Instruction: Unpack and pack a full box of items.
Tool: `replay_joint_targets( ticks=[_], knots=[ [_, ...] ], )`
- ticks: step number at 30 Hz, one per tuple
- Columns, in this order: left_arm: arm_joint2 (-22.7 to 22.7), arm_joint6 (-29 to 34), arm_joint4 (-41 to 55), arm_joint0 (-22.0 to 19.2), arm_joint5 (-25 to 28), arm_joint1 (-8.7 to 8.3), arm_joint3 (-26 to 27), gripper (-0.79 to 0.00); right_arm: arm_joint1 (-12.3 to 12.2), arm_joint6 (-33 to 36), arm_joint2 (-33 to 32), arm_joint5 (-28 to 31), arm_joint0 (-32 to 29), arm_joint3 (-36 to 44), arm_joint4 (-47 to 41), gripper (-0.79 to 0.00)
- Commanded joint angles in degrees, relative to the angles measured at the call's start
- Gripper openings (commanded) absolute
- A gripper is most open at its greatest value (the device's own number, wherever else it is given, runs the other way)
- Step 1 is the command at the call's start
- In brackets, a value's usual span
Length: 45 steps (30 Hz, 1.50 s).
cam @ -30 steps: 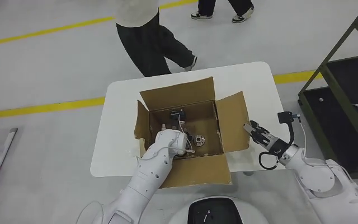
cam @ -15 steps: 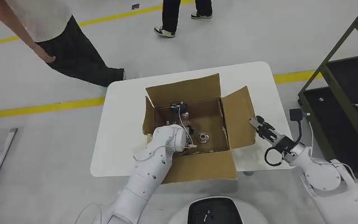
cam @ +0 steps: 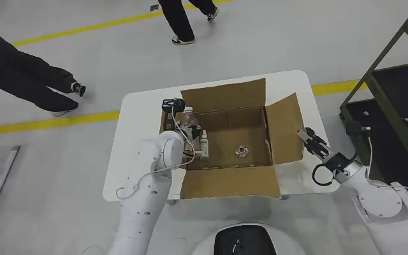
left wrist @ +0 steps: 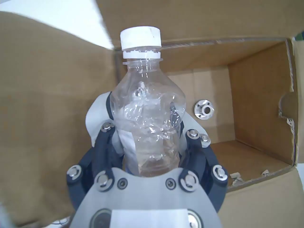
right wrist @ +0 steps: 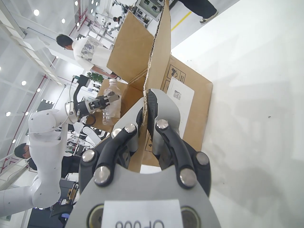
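Bottle [left wrist: 148, 91] clamped in left tool [left wrist: 144, 124] at box's [left wrist: 258, 100] edge.

I am in a large industrial lab hall: grey floor [cam: 64, 76] with yellow lines [cam: 64, 121], a metal rack [cam: 389, 89] at right, bright ceiling lights [right wrist: 36, 12] overhead.

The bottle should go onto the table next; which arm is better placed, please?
Left, probably: the left gripper holds the bottle above the left edge of the box, near the table, while the right gripper pinches its right flap.
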<state>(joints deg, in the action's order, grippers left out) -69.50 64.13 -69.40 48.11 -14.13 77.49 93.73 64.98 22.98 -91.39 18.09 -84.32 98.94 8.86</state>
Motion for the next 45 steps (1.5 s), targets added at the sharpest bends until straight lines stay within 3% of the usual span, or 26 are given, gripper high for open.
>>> replay_joint_targets(
  ticks=[1,10,14,20,28,31,37,45],
  knots=[
    [-2.30,0.80,-2.00,0.94,0.39,-0.49,1.81,-0.785,-0.04,0.04,-0.25,-0.07,-0.13,0.15,0.05,-0.785],
    [-9.62,1.85,-6.17,3.92,0.59,-1.74,6.77,-0.785,-0.11,0.22,-0.35,-0.39,-0.33,0.22,0.41,-0.785],
    [-13.20,-1.61,-1.67,4.59,-1.28,-1.75,9.33,-0.785,-0.13,0.15,-0.38,-0.50,-0.43,0.18,0.46,-0.785],
    [-16.62,-0.19,-0.71,4.99,2.12,-2.39,8.28,-0.785,-0.16,0.28,-0.25,-0.37,-0.42,0.20,0.65,-0.785],
    [-21.86,3.69,-9.65,7.09,8.47,-4.08,6.07,-0.785,-0.22,0.42,-0.17,-0.47,-0.57,0.18,1.24,-0.785],
    [-21.96,4.32,-10.21,8.52,9.47,-4.26,4.47,-0.785,-0.23,0.52,-0.04,-0.50,-0.66,0.20,1.33,-0.785],
    [-17.36,2.98,-12.69,11.29,13.64,-4.25,0.41,-0.785,-0.26,0.63,0.26,-0.73,-0.53,0.50,2.18,-0.785],
    [-13.13,-1.00,-14.19,10.55,13.95,-3.88,-9.29,-0.785,-0.30,0.72,0.48,-1.00,-0.53,0.66,2.63,-0.785]
  ],
)
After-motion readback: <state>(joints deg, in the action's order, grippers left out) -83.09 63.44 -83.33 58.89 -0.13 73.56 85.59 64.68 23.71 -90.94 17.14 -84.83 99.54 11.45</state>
